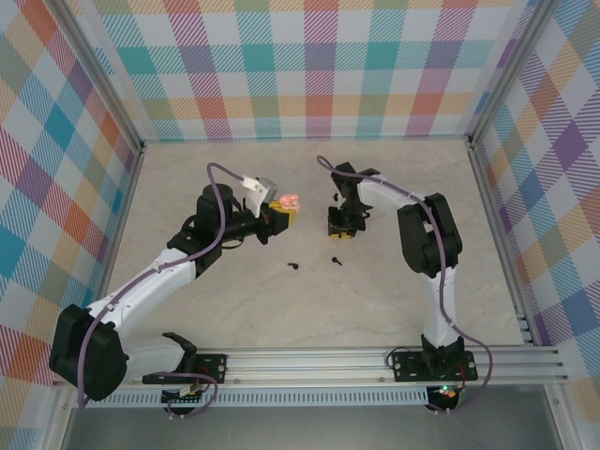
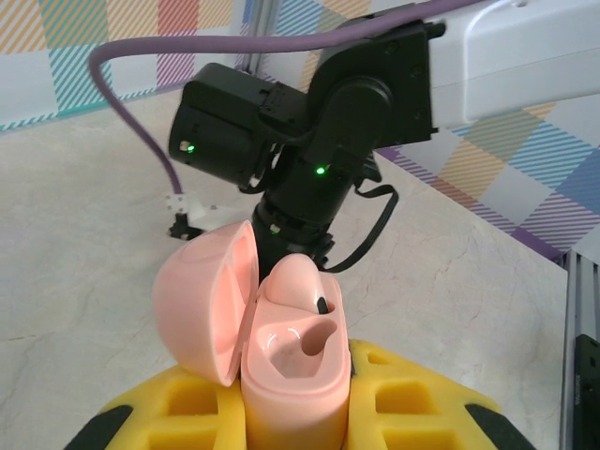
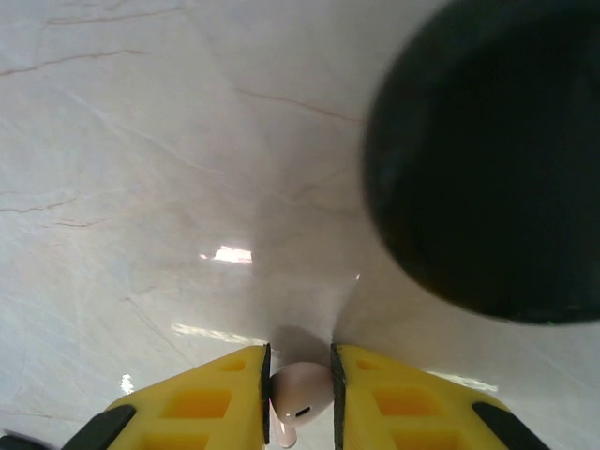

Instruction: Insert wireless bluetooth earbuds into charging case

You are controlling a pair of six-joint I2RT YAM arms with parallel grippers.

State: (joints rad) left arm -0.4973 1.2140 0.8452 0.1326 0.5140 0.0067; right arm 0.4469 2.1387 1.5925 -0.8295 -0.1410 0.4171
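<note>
The left hand [image 1: 280,216] clamps the pink charging case [image 2: 291,370], whose lid hangs open to the left. The right hand [image 1: 339,228] pinches a pale earbud [image 3: 300,394] narrowly, low over the table [image 3: 141,187]. A blurred black round case [image 3: 487,159] sits ahead-right of it. A black earbud [image 1: 336,260] lies just behind that hand.

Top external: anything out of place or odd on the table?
Nothing damaged or spilled. One black earbud and a second black earbud lie loose on the table, outside any case. The left gripper holds the open pink case; the right gripper pinches a pale earbud.
</note>
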